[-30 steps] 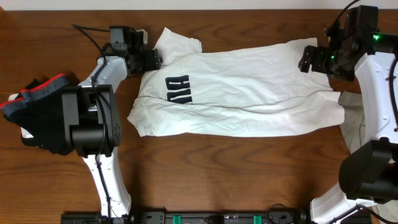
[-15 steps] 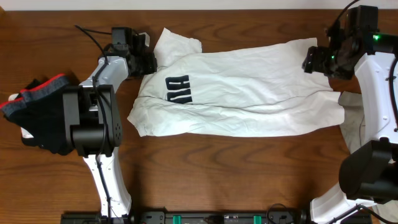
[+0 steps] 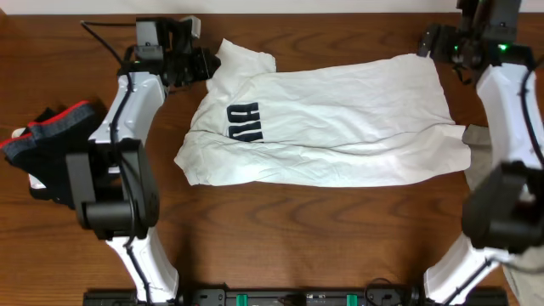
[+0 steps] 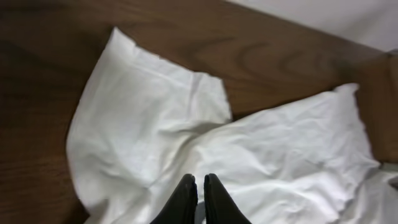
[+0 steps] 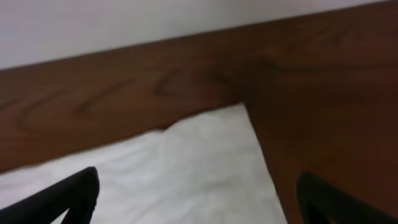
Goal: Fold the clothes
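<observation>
Left arm: reaches from its base at the near edge out to the far side of the table [image 3: 340, 229], with the wrist turned inward toward the shirt.
Left gripper [image 3: 206, 65]: jaws drawn nearly together with only a thin slit between them, and nothing seen held; it hangs above the cloth.
Right arm: stretched along the right side to the far edge, with the wrist bent inward.
Right gripper [image 5: 198, 180]: fingers [image 5: 78, 193] spread wide, one at each side of the wrist view, with nothing between them but cloth lying below.
T-shirt [image 3: 340, 119]: lies spread flat on the table between the two grippers. Its sleeve lies just ahead of the left fingertips, and the body runs on beyond them. One far corner lies directly under the right gripper's open span.
Letters [image 3: 244, 123]: dark block print on the shirt, nearer the left gripper, toward the near side.
Black garment [image 3: 38, 144]: bunched, with the red-and-grey band showing, well behind the left gripper beside that arm.
Grey-beige garment [image 3: 478, 157]: back along the right arm, just beside the shirt's edge and partly hidden by the arm.
</observation>
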{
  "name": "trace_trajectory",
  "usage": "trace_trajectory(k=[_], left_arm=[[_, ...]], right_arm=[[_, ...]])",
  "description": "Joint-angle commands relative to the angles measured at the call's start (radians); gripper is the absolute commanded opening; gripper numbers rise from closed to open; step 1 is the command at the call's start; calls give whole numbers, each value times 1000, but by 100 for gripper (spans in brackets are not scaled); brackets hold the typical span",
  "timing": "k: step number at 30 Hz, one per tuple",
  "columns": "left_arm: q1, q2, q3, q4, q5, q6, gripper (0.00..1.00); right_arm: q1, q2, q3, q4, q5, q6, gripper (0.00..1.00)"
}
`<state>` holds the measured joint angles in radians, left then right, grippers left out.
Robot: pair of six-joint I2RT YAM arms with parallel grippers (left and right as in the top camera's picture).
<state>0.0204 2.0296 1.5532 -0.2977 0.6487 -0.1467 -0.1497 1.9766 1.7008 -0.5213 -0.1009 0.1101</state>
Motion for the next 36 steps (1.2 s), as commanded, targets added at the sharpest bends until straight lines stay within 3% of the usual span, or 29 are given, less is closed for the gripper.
trace_trajectory(k=[1,7,11,14,16,32,34,36], left_arm=[[3,9,3,-30,13,-32,9],[2,9,2,-37,10,-31,9],[2,9,2,-39,-127,-31,13],[2,18,2,-37,-256,-31,65],[4,35,2,-37,-268,-31,74],[-2,193,2,19,-234,-31,74],[-8,204,2,16,-226,-31,64],[-13,211,2,14,-216,-31,39]], right_arm=[[-14,127,0,72,-23,8,99],[-20,245,0,192,-46,24,99],[-27,251,0,202,-46,24,99],[-36,248,0,163,-46,24,99],[-43,249,0,119,-46,23,99],[-71,248,0,-8,-48,24,99],[-71,248,0,-10,-58,24,99],[-71,248,0,-14,-61,24,99]])
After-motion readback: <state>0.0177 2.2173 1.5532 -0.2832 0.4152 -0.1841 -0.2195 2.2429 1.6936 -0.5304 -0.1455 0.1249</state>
